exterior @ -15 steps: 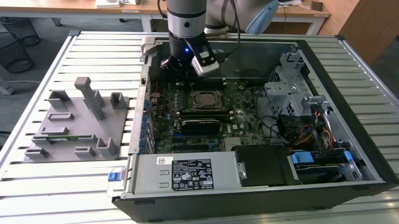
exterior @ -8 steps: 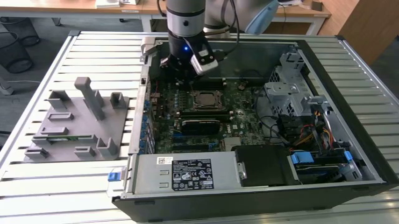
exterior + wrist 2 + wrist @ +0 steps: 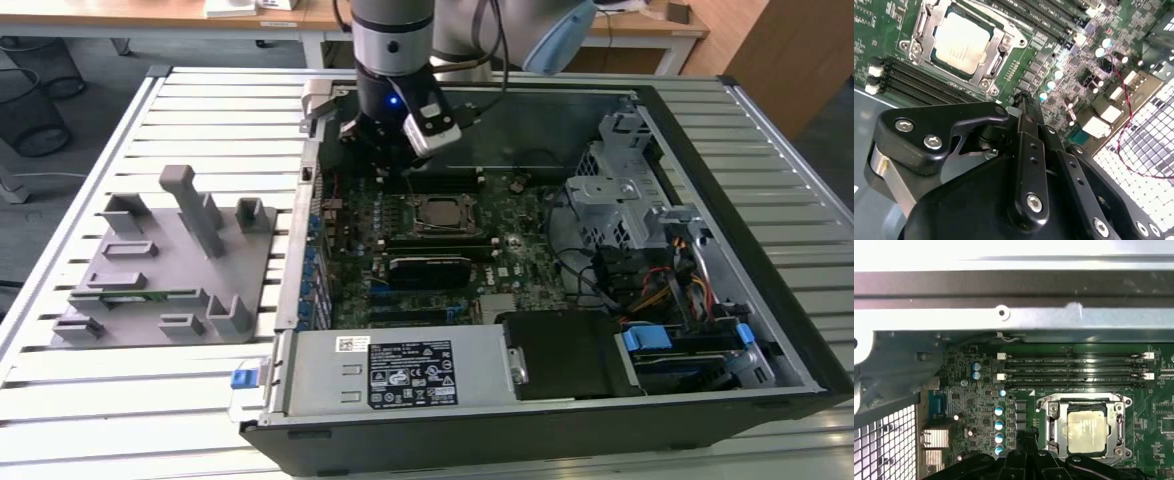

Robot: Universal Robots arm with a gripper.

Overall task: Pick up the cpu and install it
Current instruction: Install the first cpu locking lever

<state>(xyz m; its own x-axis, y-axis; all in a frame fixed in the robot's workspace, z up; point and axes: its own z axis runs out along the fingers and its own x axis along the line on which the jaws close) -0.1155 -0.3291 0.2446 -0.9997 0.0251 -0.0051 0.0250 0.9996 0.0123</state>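
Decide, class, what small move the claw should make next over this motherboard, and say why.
Probably a small lift straight up, away from the board. The cpu already lies flat in its socket, and the claw hangs beside the socket, apart from the chip, so its work there looks done.

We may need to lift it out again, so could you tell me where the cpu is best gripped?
Judging by its pose, the cpu lies flat inside the socket frame, so come straight down from above and take two opposite edges, or its flat top.
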